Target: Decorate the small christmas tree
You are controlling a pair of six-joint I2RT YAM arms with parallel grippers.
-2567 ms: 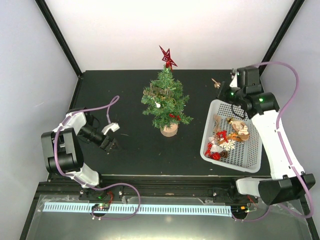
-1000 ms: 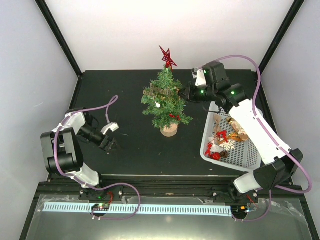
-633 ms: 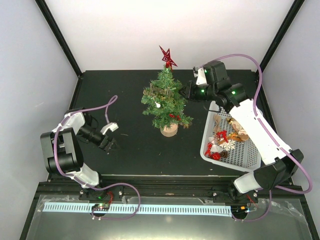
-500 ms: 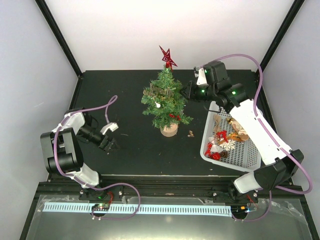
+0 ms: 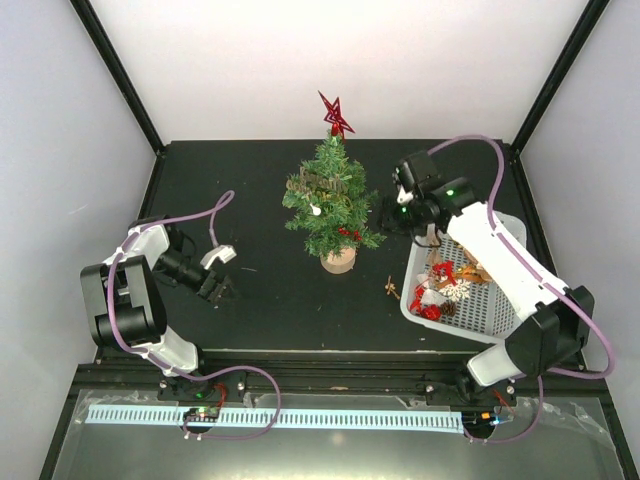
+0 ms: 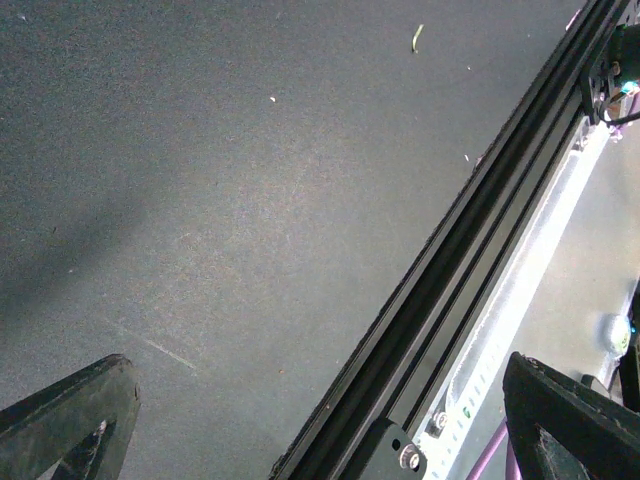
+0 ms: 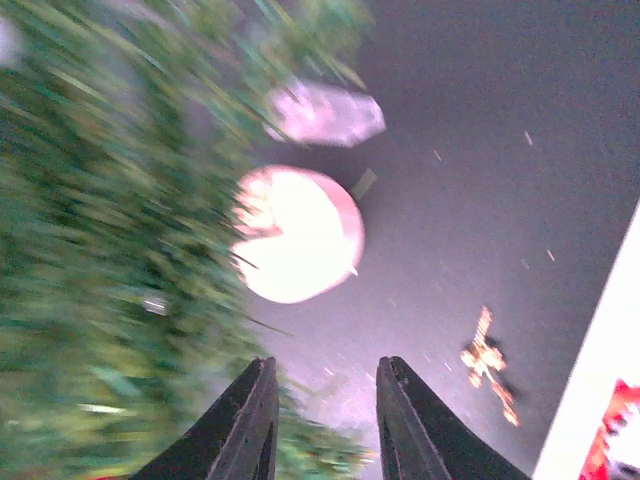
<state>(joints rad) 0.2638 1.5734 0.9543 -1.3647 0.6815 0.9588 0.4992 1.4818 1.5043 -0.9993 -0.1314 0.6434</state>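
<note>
The small christmas tree (image 5: pixel 330 205) stands mid-table on its round wooden base (image 5: pixel 338 261), with a red star (image 5: pixel 334 113) on top and a brown ornament, a white ball and a red piece among its branches. My right gripper (image 5: pixel 390 216) hovers just right of the tree, open, with nothing between its fingers. In the right wrist view the blurred tree (image 7: pixel 100 250) fills the left and its base (image 7: pixel 300 235) lies ahead of the right gripper (image 7: pixel 322 405). A small brown ornament (image 5: pixel 390 288) lies on the table beside the basket; the right wrist view also shows this ornament (image 7: pixel 487 360). My left gripper (image 5: pixel 218 286) rests open near the table's front left.
A white basket (image 5: pixel 512 318) with several ornaments in it sits at the right, under my right arm. The left wrist view shows bare black tabletop (image 6: pixel 230 180) and the front rail (image 6: pixel 470 260). Black frame posts stand at the back corners.
The right gripper has moved from beside the tree's upper branches down and nearer, and its jaws have parted. A small brown ornament has dropped to the table by the basket.
</note>
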